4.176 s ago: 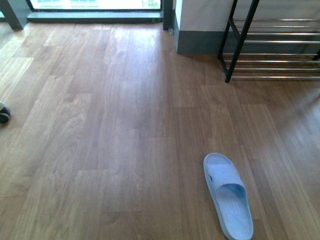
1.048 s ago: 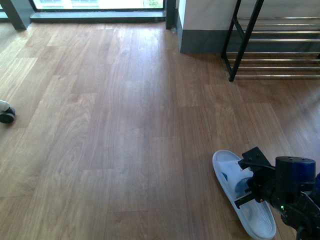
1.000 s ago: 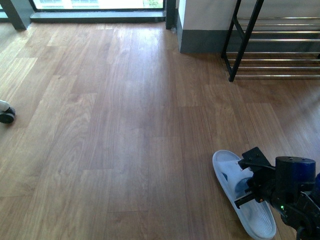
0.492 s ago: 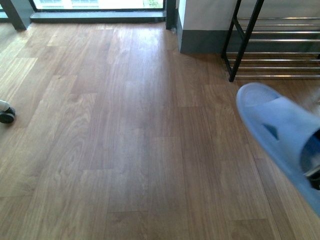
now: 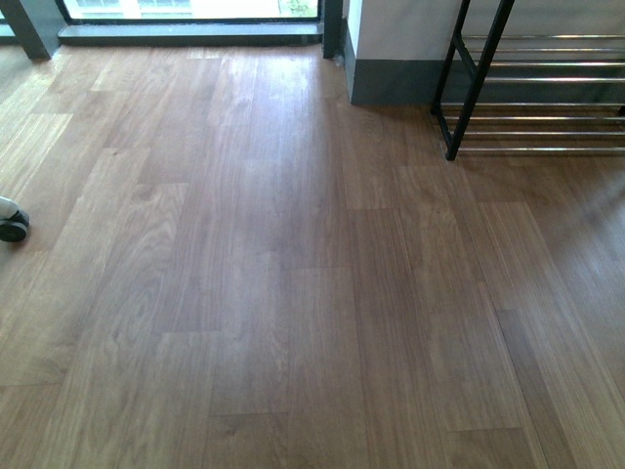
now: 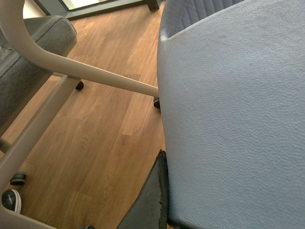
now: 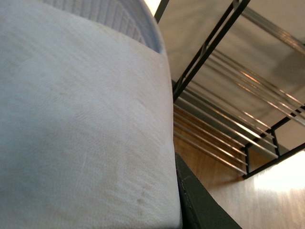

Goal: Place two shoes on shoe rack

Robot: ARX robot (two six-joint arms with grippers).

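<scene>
In the left wrist view a pale blue slide (image 6: 233, 119) fills most of the picture, with one dark fingertip (image 6: 150, 200) of my left gripper pressed against its side; the gripper is shut on it, above the wood floor. In the right wrist view a second pale blue slide (image 7: 81, 124) fills the picture, with my right gripper's dark fingertip (image 7: 200, 202) against it; that gripper is shut on it. The shoe rack (image 7: 228, 119) with black frame and chrome rods lies close beyond it, and it also shows at the far right of the front view (image 5: 527, 93). Neither arm nor any shoe shows in the front view. The grey sneakers are out of view.
A chair with beige legs (image 6: 71, 71) and a grey seat (image 6: 28, 52) stands near the left arm, with castors on the floor. A castor (image 5: 12, 225) shows at the front view's left edge. A grey-based wall corner (image 5: 391, 78) stands left of the rack.
The right gripper shut on the slide, which was already lifted off the floor. The slide and the arm have now left the front view.
</scene>
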